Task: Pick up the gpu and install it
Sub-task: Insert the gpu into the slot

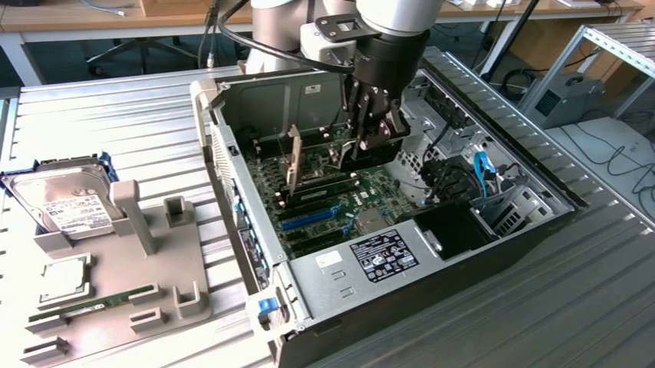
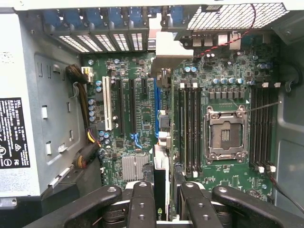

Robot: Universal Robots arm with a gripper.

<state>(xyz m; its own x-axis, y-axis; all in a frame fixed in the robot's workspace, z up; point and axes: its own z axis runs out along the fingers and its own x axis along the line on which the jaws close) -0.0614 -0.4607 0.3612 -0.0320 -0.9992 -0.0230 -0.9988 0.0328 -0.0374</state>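
Note:
The gpu (image 1: 325, 170) is a thin black card standing on edge inside the open computer case (image 1: 238, 192), its silvery metal bracket (image 1: 294, 159) towards the case's rear wall. My gripper (image 1: 370, 142) reaches down into the case and is shut on the card's upper edge. In the wrist view the gpu (image 2: 160, 183) runs edge-on between the black fingers (image 2: 142, 204), and its bracket (image 2: 168, 47) sits by the rear slot openings. The card hangs right over the long blue slot (image 2: 155, 102) on the green motherboard (image 2: 137, 123). I cannot tell whether it touches the slot.
On the exterior view's left, a grey holder block (image 1: 113, 291) carries a silver hard drive in a blue frame (image 1: 61, 203), a processor chip (image 1: 64, 280) and a green RAM stick (image 1: 87, 304). Inside the case are the power supply (image 1: 384, 253), the CPU socket (image 2: 224, 132) and cables (image 1: 481, 172).

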